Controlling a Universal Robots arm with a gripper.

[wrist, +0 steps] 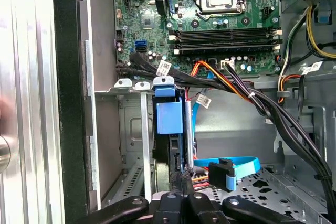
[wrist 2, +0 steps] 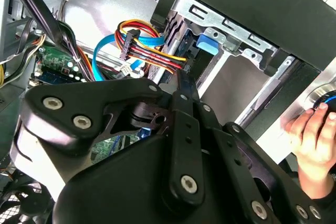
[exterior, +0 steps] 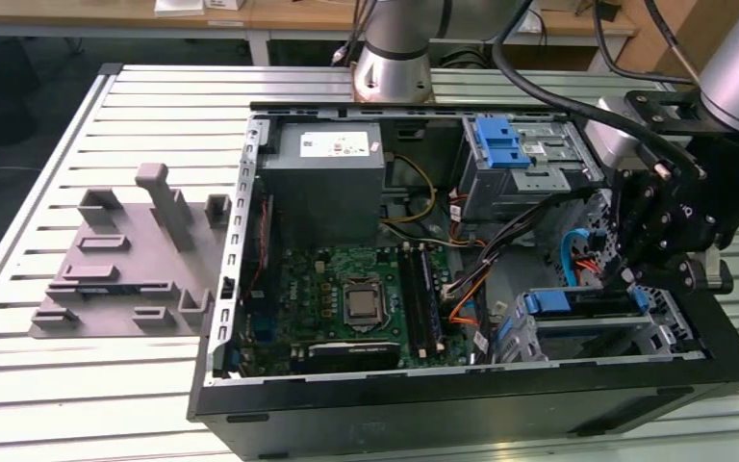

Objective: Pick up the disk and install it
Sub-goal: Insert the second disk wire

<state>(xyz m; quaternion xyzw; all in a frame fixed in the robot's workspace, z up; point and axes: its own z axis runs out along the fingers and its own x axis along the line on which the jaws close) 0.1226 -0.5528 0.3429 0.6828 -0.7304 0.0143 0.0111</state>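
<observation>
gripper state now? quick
Gripper: cannot tell whether open or shut; it sits at the disk, which stands in the drive bay.

A flat silver hard drive edged by a blue plastic carrier frame (wrist: 169,116) stands on edge inside a metal drive bay (wrist: 126,129).

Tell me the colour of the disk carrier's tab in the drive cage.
Blue; the disk carrier's tab shows best in the first wrist view.

bright even light, blown-out glare on the table slats (wrist: 26,51)
</observation>
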